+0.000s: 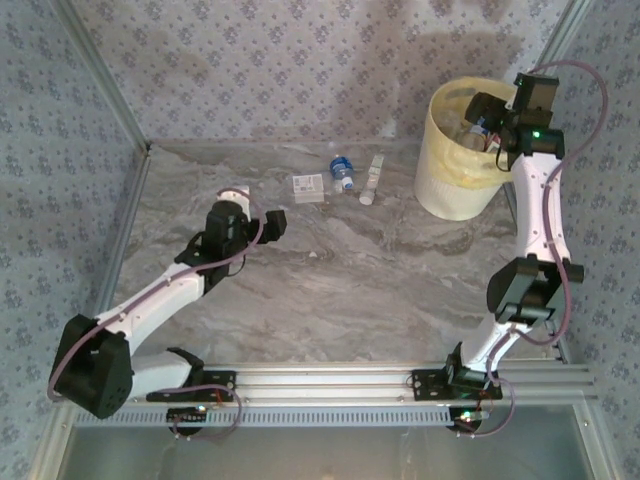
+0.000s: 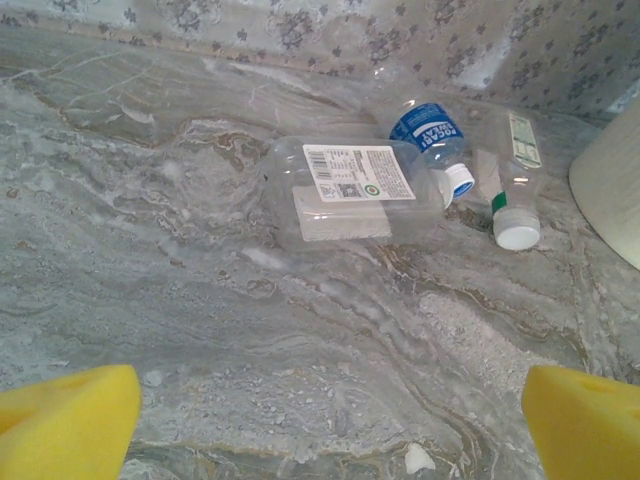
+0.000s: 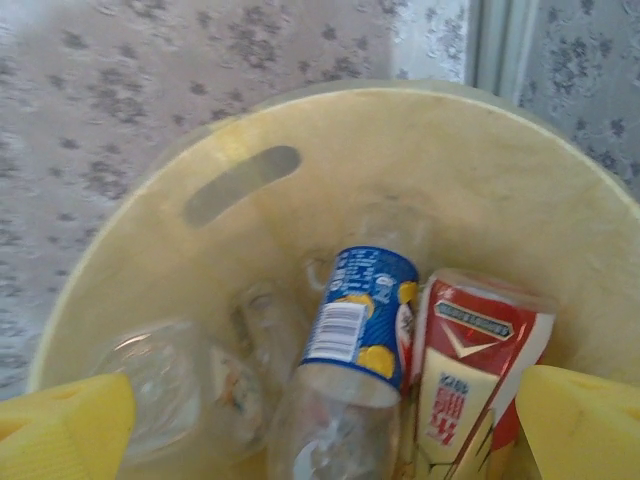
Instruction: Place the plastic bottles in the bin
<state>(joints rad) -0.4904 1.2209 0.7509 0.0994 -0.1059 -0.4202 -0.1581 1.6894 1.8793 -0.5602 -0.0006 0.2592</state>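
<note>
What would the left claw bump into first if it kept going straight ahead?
Probably the clear bottle with the white label, lying on its side on the marble table. The open left claw points at it, with bare table between. The blue-labelled bottle lies just behind, though depth is hard to judge.

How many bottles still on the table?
3, in a row: a clear flat one, a blue-labelled one, a white-capped one nearest the bin. The left arm may hide more.
</note>
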